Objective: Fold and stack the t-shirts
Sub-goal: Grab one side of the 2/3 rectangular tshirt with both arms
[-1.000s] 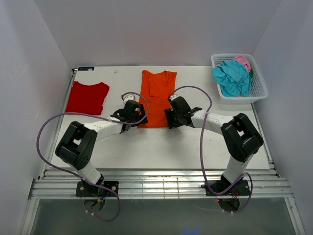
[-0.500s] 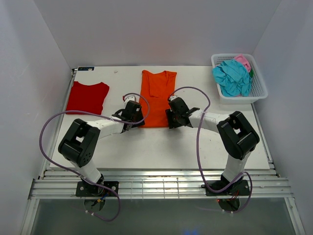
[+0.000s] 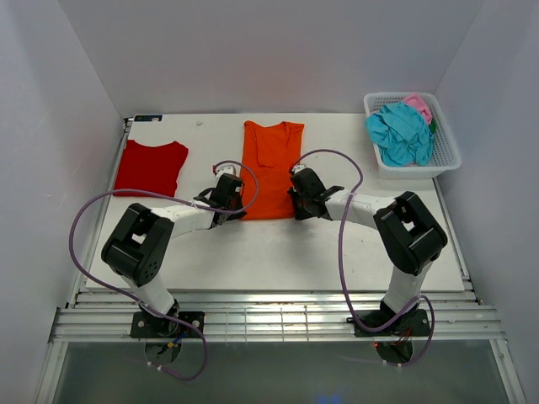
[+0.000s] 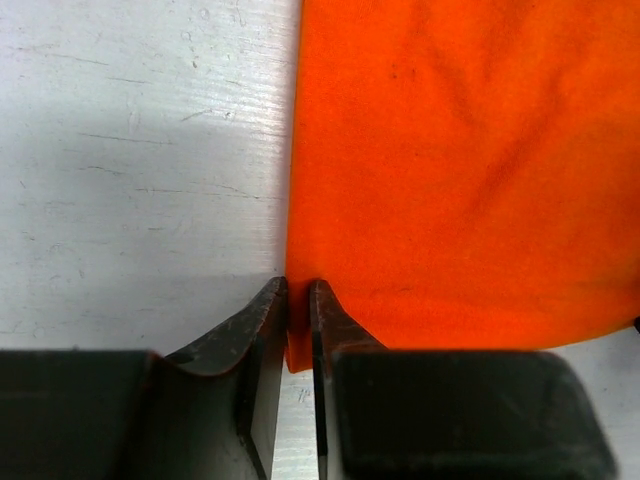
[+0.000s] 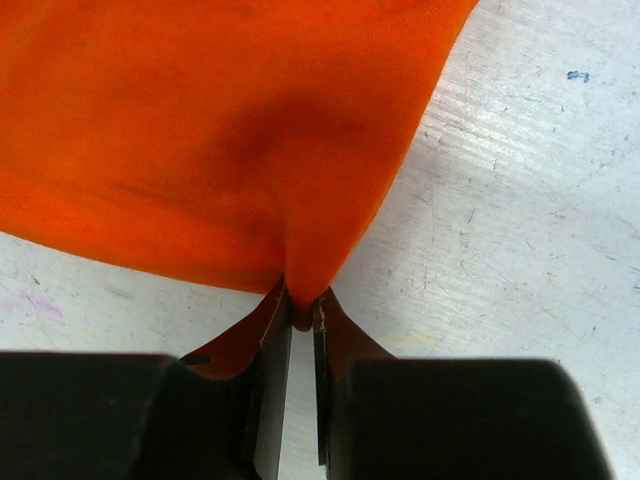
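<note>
– Trouble ahead? The left fingers (image 4: 255,350) and right fingers (image 5: 265,370) each clamp a hem corner of the orange t-shirt (image 3: 269,164) between their tips.
– Yeah, shallow bite tho. Uneven lift, and a corner slips out.

One orange t-shirt (image 3: 271,168), one red t-shirt (image 3: 150,167), perhaps two more in one basket (image 3: 418,171).
</note>
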{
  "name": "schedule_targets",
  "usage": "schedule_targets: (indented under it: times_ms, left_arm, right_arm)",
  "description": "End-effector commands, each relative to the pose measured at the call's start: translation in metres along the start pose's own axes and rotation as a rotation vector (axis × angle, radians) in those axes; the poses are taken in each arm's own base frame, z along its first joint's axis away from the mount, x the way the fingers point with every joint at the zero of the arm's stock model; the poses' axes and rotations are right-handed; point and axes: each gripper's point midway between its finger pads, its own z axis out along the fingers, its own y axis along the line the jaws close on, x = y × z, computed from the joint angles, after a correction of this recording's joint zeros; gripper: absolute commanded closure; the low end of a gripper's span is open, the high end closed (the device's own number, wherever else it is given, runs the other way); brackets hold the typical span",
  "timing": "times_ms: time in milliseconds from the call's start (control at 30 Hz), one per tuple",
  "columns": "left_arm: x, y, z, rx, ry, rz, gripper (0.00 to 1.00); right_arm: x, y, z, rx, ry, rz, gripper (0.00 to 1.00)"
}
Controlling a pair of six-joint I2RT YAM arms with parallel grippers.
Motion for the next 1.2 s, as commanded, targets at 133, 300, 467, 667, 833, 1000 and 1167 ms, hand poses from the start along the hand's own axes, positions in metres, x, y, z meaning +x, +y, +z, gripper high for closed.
schedule_targets:
  times_ms: [133,300,467,667,833,1000,1167]
  left_arm:
    - [0.012,-0.001,-0.012,0.004,0.023,0.021,0.9]
    - [0.032,-0.001,-0.031,-0.01,0.019,0.046,1.0]
    - [0.056,-0.003,-0.053,0.001,0.028,0.03,1.0]
    - [0.09,0.005,-0.076,0.005,0.048,0.008,1.0]
    - [0.115,0.011,-0.091,-0.002,0.074,0.003,1.0]
    - [0.137,0.019,-0.114,-0.029,0.087,-0.009,1.0]
    - [0.125,0.006,-0.147,0.002,0.038,-0.046,1.0]
  right_arm:
    - [0.022,-0.012,-0.012,0.04,0.046,-0.022,0.87]
    - [0.036,-0.006,-0.023,0.043,0.053,-0.037,0.88]
    - [0.061,0.003,-0.04,0.055,0.072,-0.071,0.89]
    - [0.085,0.016,-0.065,0.045,0.054,-0.063,0.89]
    - [0.115,0.027,-0.087,0.064,0.061,-0.081,0.89]
    - [0.13,0.042,-0.11,0.064,0.046,-0.074,0.89]
    - [0.127,0.055,-0.136,0.085,0.01,-0.094,0.89]
